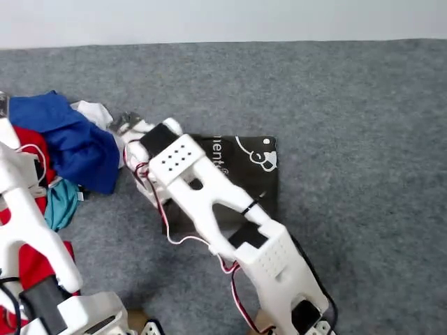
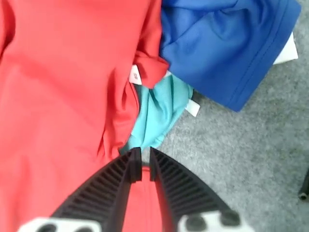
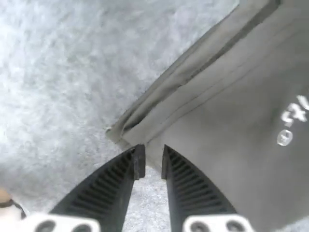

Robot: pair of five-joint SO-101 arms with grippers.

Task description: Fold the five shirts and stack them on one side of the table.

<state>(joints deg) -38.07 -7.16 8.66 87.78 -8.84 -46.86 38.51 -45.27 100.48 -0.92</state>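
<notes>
A folded black shirt (image 1: 244, 174) with white print lies mid-table. My right arm (image 1: 178, 159) stretches over it to its left edge. There my right gripper (image 3: 149, 157) has its jaws close together at a corner of the black shirt (image 3: 231, 121), with nothing between the tips. At the table's left a heap holds a red shirt (image 1: 31, 269), a teal shirt (image 1: 61, 202), a blue shirt (image 1: 70, 139) and a white shirt (image 1: 94, 112). My left gripper (image 2: 141, 159) hangs slightly open above the red shirt (image 2: 58, 96), its tips by the teal shirt (image 2: 161, 108), with the blue shirt (image 2: 227, 43) beyond.
Grey carpet (image 1: 349, 105) covers the table, bare at the back and the right. Red and white cables (image 1: 164, 216) trail along my right arm. The left arm's white body (image 1: 28, 216) crosses the heap.
</notes>
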